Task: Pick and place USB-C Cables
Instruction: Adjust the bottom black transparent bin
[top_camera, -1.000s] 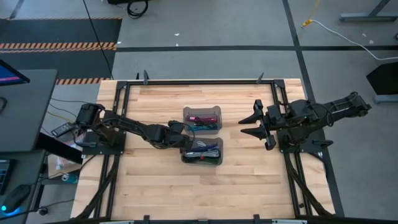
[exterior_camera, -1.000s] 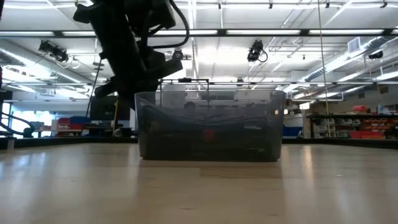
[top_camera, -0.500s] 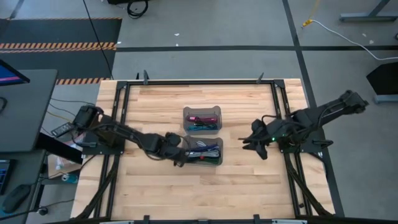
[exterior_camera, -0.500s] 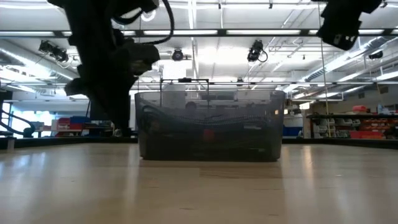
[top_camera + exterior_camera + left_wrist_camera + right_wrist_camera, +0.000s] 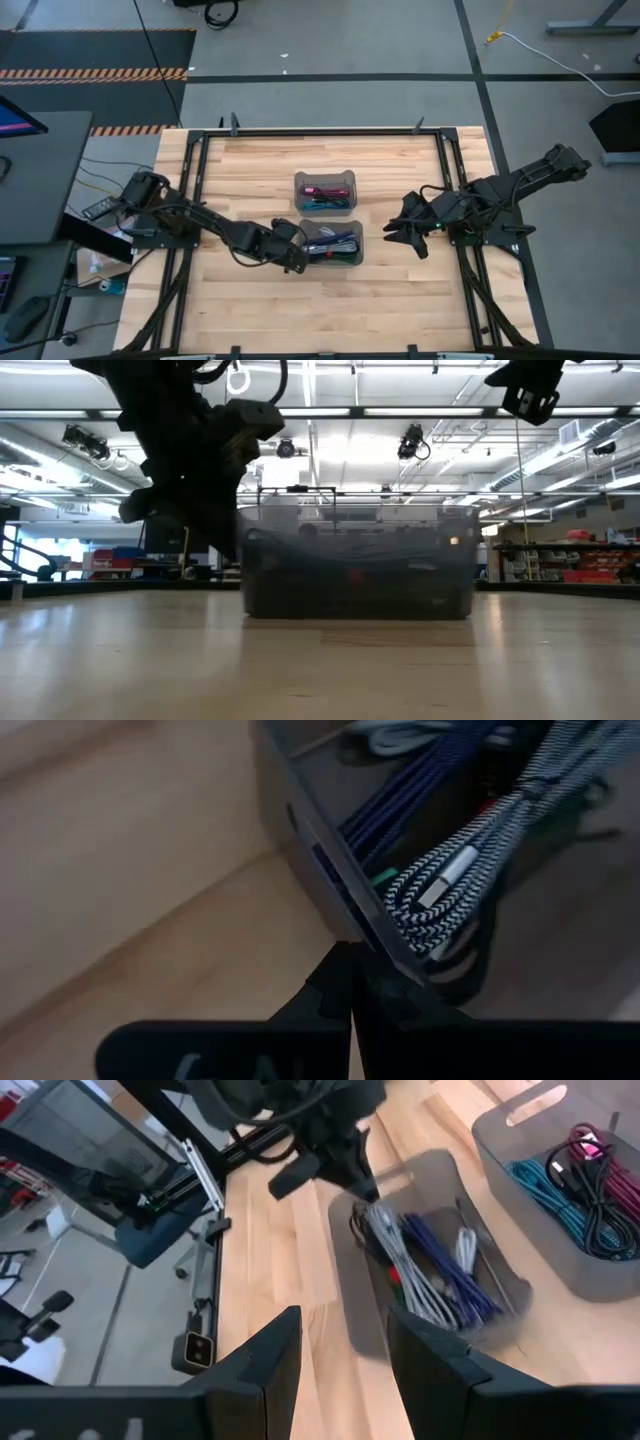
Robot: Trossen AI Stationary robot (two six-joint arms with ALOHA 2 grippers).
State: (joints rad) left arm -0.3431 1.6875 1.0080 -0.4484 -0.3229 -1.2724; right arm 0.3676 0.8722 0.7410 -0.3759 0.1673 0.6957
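A: Change noted: the near bin (image 5: 333, 243) sits a little further toward the right arm than half a second ago. The left end effector (image 5: 293, 258) has moved sideways against its left wall, tips pressed together on the rim in the left wrist view.

B: So a nudge or a wall grab, not a cable pick?

A: My reading, yes. No cable is pinched. The USB-C cables (image 5: 430, 1270) lie inside that bin: blue-purple, white and a black-and-white braided one (image 5: 462, 880) with a metal plug, loosely bundled. Maroon and teal bundles (image 5: 580, 1175) lie in the far bin (image 5: 325, 191).

B: And the right arm?

A: The right end effector (image 5: 402, 232) has swung in over the table (image 5: 400, 300), hovering right of the near bin, fingers spread, holding nothing.

B: Materials?

A: Bins are translucent grey plastic, rectangular with rounded corners; the table is pale, smooth wood planks. Cables look woven and limp, likely to snag one another.
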